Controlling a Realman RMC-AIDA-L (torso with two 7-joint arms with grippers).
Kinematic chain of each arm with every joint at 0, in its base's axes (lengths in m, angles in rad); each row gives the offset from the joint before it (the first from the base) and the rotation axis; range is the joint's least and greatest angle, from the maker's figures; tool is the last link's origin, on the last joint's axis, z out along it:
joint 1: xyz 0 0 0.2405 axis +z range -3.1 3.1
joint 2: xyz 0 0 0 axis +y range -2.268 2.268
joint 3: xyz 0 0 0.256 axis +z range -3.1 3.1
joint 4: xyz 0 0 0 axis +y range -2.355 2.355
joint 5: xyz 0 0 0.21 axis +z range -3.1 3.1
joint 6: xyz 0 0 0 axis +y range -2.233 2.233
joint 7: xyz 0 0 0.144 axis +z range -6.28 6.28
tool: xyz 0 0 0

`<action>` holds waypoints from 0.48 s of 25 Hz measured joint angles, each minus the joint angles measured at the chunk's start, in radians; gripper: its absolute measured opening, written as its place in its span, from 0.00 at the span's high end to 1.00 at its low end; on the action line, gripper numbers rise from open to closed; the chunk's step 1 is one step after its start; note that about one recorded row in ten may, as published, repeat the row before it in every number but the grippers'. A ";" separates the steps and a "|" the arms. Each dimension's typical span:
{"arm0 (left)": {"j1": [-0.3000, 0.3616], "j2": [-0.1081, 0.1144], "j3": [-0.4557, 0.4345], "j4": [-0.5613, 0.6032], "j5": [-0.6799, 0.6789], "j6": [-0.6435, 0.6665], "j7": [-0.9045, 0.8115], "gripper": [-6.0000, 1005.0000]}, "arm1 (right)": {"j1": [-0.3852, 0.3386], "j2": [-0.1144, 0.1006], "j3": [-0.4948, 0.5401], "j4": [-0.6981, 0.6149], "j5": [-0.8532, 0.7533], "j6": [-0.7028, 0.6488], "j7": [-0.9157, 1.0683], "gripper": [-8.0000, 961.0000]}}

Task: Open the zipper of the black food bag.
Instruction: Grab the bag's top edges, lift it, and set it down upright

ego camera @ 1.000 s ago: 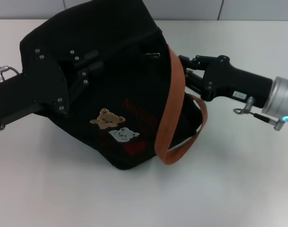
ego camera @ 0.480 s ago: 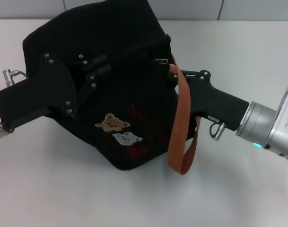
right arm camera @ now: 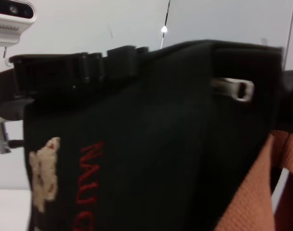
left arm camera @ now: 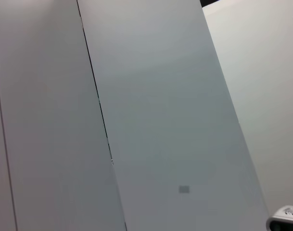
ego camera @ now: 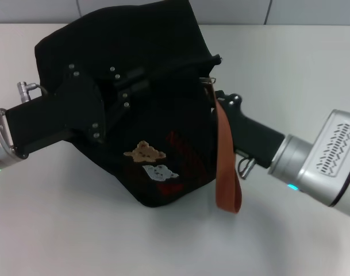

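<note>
The black food bag (ego camera: 163,132) sits tilted on the white table, its bear patches (ego camera: 145,152) and red lettering facing me. My left gripper (ego camera: 130,85) grips the bag's upper edge from the left; the right wrist view shows its ridged black fingers (right arm camera: 108,60) on that edge. The zipper's silver pull tab (ego camera: 207,80) sticks out at the bag's right corner and shows free in the right wrist view as pull tab (right arm camera: 234,88). My right gripper (ego camera: 219,99) sits just below the tab, partly behind the hanging orange-brown strap (ego camera: 226,161); its fingers are hidden.
The white table (ego camera: 77,230) runs all around the bag. Grey wall panels (left arm camera: 151,115) stand behind it. The right arm's silver forearm (ego camera: 324,161) crosses the table's right side, and the left arm's forearm (ego camera: 2,144) enters from the left.
The right arm has swung in against the bag's right side. The bag and left gripper shifted right. The strap now hangs straight down in front of the right gripper.
</note>
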 joint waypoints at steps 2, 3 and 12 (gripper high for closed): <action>-0.008 -0.001 0.000 -0.010 -0.003 0.003 0.001 0.93 | 0.018 0.000 0.032 0.042 -0.032 0.014 -0.001 0.65; -0.014 -0.001 0.000 -0.017 -0.003 0.005 0.002 0.93 | 0.024 0.000 0.062 0.058 -0.063 0.022 -0.001 0.63; -0.024 0.002 0.014 -0.022 0.000 0.000 0.003 0.94 | -0.006 0.000 0.483 0.145 -0.471 0.129 -0.005 0.63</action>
